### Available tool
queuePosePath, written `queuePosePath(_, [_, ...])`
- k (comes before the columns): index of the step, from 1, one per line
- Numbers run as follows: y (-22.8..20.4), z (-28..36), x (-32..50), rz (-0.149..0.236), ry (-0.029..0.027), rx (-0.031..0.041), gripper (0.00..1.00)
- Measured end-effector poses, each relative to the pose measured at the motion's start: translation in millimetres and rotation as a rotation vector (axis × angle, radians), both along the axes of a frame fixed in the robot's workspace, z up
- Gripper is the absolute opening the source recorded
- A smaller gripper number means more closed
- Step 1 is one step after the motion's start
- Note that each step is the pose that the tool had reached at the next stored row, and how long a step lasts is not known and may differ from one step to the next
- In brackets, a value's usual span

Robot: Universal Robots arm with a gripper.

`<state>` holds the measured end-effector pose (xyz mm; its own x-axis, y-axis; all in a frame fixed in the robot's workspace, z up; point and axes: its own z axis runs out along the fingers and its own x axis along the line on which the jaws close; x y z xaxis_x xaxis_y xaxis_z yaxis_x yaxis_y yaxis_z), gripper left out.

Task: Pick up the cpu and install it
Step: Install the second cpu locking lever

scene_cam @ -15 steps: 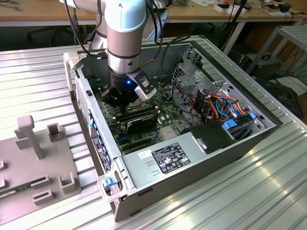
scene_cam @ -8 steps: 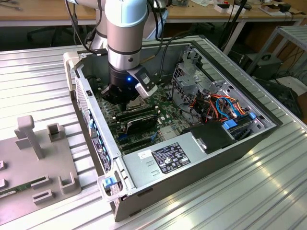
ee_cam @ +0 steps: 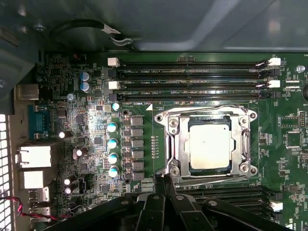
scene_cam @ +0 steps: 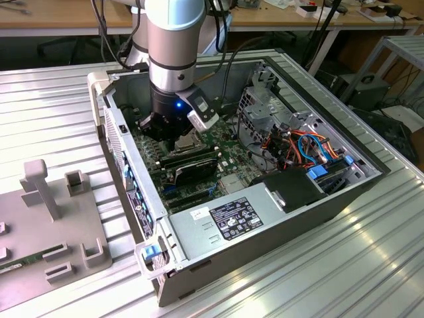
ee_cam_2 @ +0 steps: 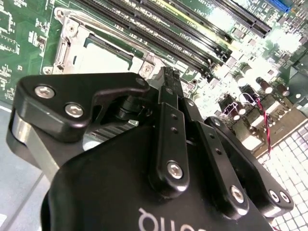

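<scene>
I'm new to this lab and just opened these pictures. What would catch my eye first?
First, the robot arm reaching down into the open computer case in the exterior view, its gripper low over the green circuit board. In the first wrist view, the silvery cpu lies seated in its metal-framed socket, with the gripper's shut fingertips just beside that frame and long black memory slots on the far side.

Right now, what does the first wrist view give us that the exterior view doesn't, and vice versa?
First wrist view: the cpu lying inside the metal socket frame, seen face-on, with the end effector shut and empty just beside that frame.
Exterior view: the arm reaching down into the open computer case, plus the power supply, the coloured cables and a grey fixture on the table at the exterior view's left.
Both: the green motherboard and its long black memory slots.
</scene>
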<state>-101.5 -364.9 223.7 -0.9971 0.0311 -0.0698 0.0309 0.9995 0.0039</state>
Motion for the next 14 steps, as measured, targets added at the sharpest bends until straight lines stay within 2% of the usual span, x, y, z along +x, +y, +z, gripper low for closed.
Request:
queuePosePath(3, [0.0,0.2,1.2,0.0,0.0003,-0.0003,0.11])
queuePosePath(6, [0.0,0.1,13.7,0.0,0.0001,-0.0002,0.11])
queuePosePath(14, [0.0,0.1,36.6,0.0,0.0001,-0.0002,0.11])
